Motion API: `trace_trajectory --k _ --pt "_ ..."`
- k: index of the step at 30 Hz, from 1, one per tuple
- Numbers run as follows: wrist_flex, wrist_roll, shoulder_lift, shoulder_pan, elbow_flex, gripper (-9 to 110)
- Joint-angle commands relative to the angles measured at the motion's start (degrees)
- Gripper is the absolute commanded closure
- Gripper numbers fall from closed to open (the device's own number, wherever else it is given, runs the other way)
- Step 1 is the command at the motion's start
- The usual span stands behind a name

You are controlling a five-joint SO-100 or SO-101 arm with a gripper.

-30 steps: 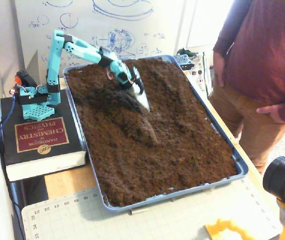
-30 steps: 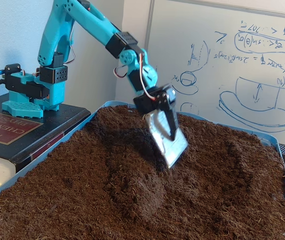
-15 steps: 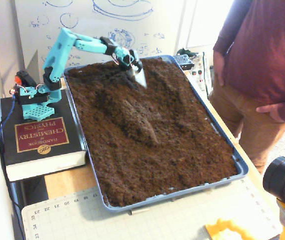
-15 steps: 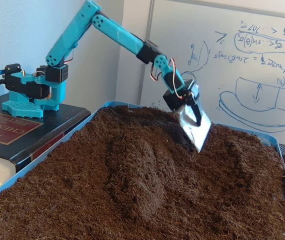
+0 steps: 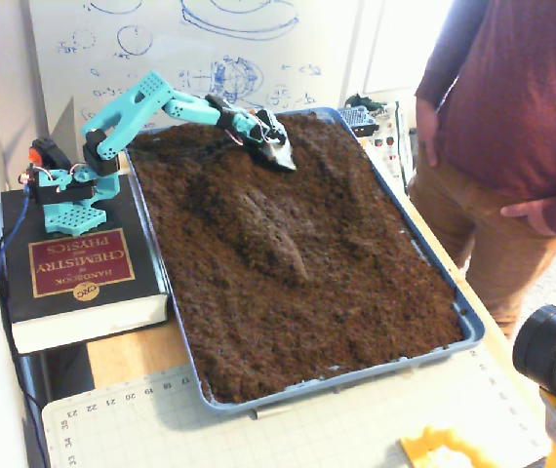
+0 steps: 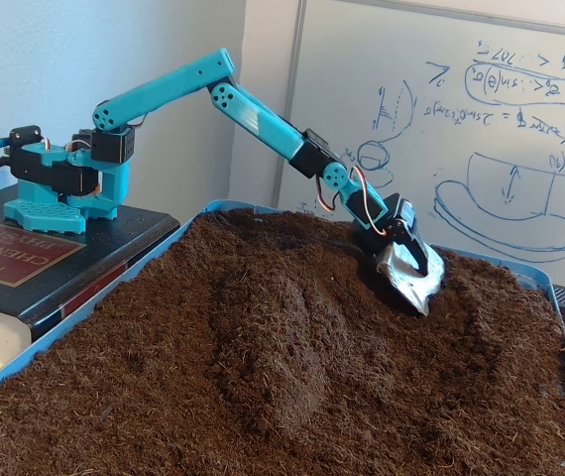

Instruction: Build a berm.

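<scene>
The berm (image 5: 273, 234) is a long low ridge of dark crumbly soil running down the middle of the blue tray (image 5: 473, 327). In the other fixed view the berm (image 6: 273, 337) is a rounded mound in the foreground. My teal arm stretches low over the tray's far end. The gripper (image 5: 280, 151) carries a silver scoop blade. Its tip (image 6: 416, 283) presses into the soil beyond the berm's far end, toward the whiteboard. The black finger lies flat along the blade, so the gripper looks shut.
The arm's base (image 5: 63, 185) stands on a thick black-and-red book (image 5: 78, 263) left of the tray. A person (image 5: 512, 107) stands close to the tray's right side. A camera (image 5: 551, 351) and a cutting mat (image 5: 258, 429) sit at the front.
The arm lifted the blade out of the soil beside the berm, swung it toward the tray's far end, and lowered it into the soil there. The arm is now stretched flatter.
</scene>
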Motion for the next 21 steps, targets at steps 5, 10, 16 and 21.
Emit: trace_trajectory --k 5,10,16,21 --pt "-3.25 -18.02 -0.18 7.91 1.14 101" --pt "-3.16 -20.57 4.22 8.26 10.99 101" --pt "-3.08 -20.57 19.34 8.79 33.05 101" --pt "-3.08 -20.57 31.38 8.79 47.64 101"
